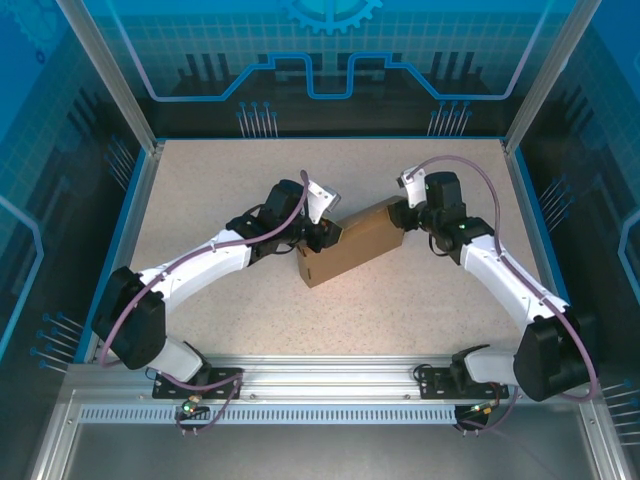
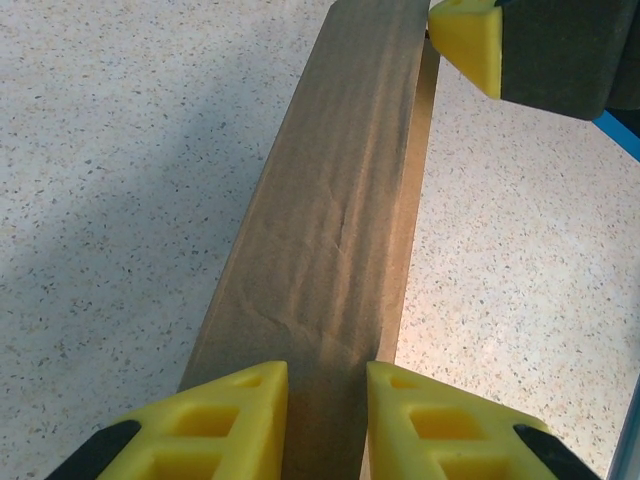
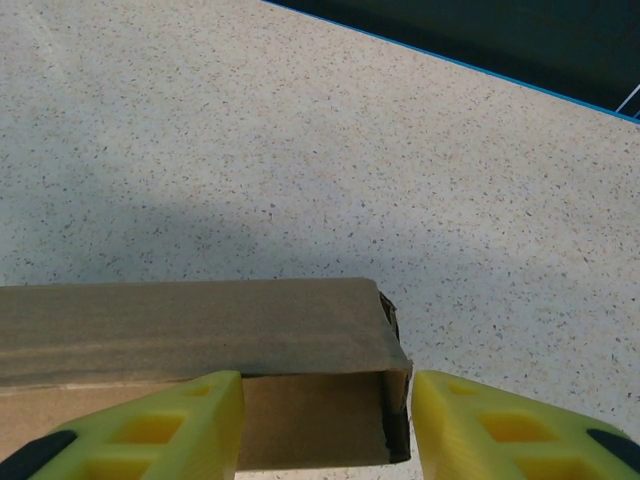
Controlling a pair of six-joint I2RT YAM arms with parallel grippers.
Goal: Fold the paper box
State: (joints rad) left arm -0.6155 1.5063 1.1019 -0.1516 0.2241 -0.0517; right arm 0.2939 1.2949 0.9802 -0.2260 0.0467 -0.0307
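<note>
Though it is already closed up into a long, shallow block, the paper box [image 1: 355,243] of plain brown corrugated cardboard shows a recess under its upper panel at the far right end, with a dark edge at that corner. It lies near the middle of the speckled beige table top [image 1: 230,180], slanting from near left to far right.

The left gripper [image 2: 328,380], with yellow ribbed fingers, is clamped on the box's near left end, the cardboard pinched between its two pads.

The right gripper [image 3: 327,385], yellow-fingered too, sits at the opposite end with its jaws apart. One finger [image 3: 150,430] lies in front of the box's wall. The other stands just beside the recessed corner, and whether it touches is hard to tell. In the left wrist view one of its yellow fingertips [image 2: 470,45] shows close by the box's far end.

The white left arm [image 1: 200,265] and white right arm [image 1: 500,275] both reach inward from the near edge. A blue rim [image 1: 330,138] borders the table's far side.
</note>
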